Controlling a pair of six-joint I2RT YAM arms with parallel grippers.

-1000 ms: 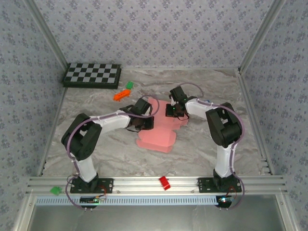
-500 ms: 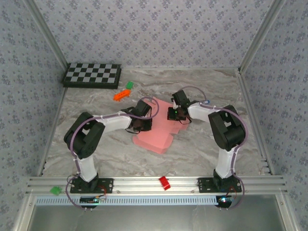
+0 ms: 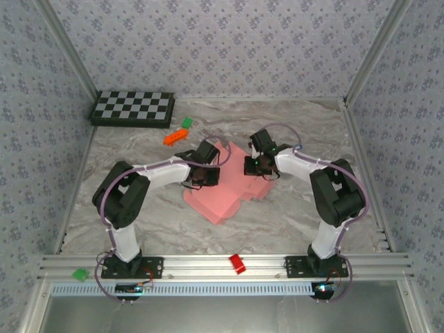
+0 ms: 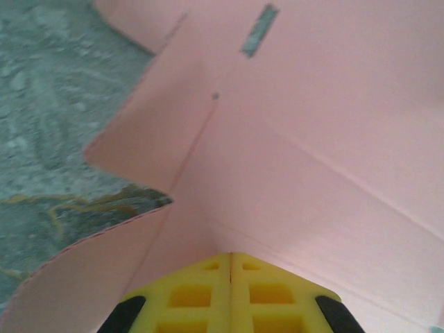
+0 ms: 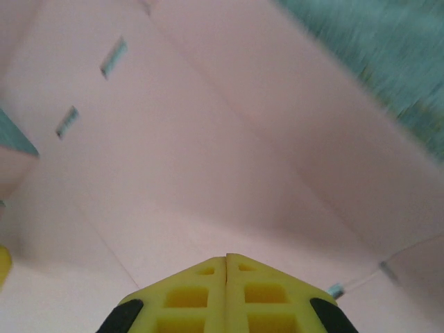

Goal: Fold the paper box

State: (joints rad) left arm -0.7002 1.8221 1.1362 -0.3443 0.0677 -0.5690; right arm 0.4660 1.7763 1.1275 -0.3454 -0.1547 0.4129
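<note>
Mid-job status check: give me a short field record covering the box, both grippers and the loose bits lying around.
paper box: pink die-cut sheet, mostly flat, not yet folded up
left gripper: jaws shut, tips against the pink sheet
right gripper: jaws shut, tips against the pink sheet
card pinched in either: cannot tell
checkerboard: far left corner
orange block: between checkerboard and sheet
green block: just beyond the orange one
red block: on the near rail

Marble table (image 3: 291,222) carries paper box (image 3: 218,201), chessboard (image 3: 133,108), orange block (image 3: 173,137), green block (image 3: 186,123).
</note>
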